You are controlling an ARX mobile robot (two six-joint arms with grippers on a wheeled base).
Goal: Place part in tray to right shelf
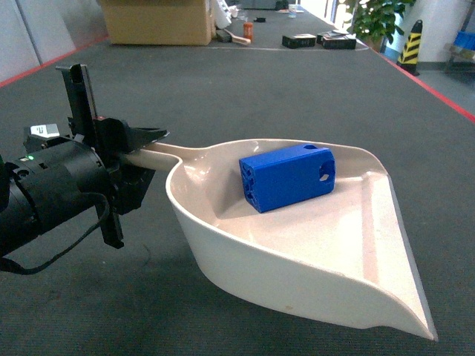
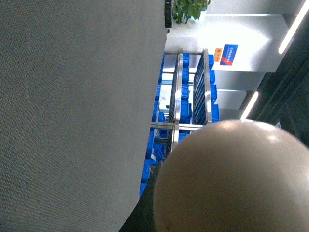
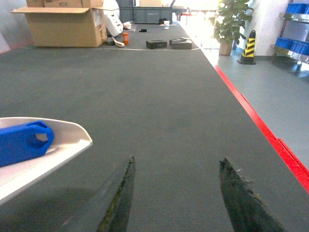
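Now left gripper [image 1: 141,152] clamped on tray [image 1: 371,245] handle, part [image 1: 288,176] inside, right gripper [image 3: 176,193] spread, empty.

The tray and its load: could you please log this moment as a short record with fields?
tray: cream scoop, held above the dark carpet
part: blue block lying inside the tray, near the handle end
left pincer: shut on the tray's handle
right pincer: open, empty, beside the tray
right shelf: just visible at the top-right edge of the head view; steel racks with blue crates show in the left wrist view
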